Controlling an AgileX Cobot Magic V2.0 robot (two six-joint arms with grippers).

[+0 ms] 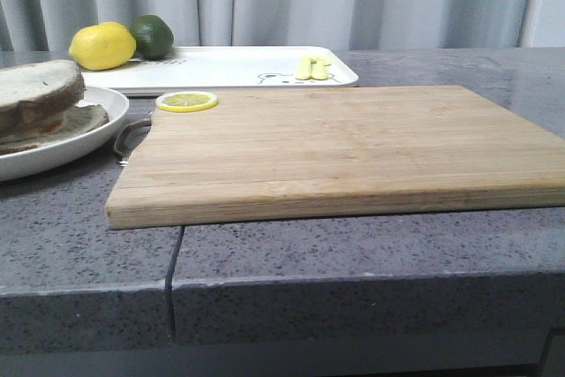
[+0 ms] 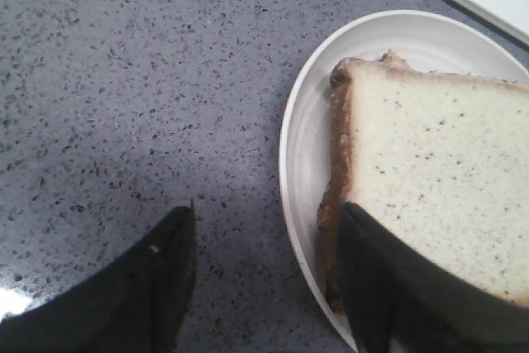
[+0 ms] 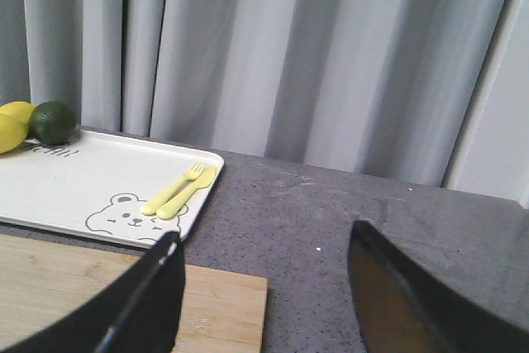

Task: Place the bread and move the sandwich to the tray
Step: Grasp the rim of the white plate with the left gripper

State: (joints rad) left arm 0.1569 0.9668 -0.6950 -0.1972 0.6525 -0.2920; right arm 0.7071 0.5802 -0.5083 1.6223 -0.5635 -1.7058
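A thick slice of white bread (image 1: 35,90) with a brown crust lies on top of another slice on a round white plate (image 1: 97,134) at the left. No egg shows. In the left wrist view my left gripper (image 2: 264,237) is open just above the plate's (image 2: 302,146) rim. One of its fingers (image 2: 397,287) is over the bread's (image 2: 438,179) crust edge, the other over the countertop. The white tray (image 1: 221,68) with a bear drawing lies at the back. My right gripper (image 3: 264,279) is open and empty near the cutting board's (image 3: 223,303) corner, facing the tray (image 3: 74,183). Neither gripper shows in the front view.
A tan wooden cutting board (image 1: 335,147) fills the middle, with a lemon slice (image 1: 186,101) at its back left corner. On the tray sit a lemon (image 1: 102,46), an avocado (image 1: 152,35) and a yellow fork and spoon (image 1: 313,67). Grey curtains hang behind.
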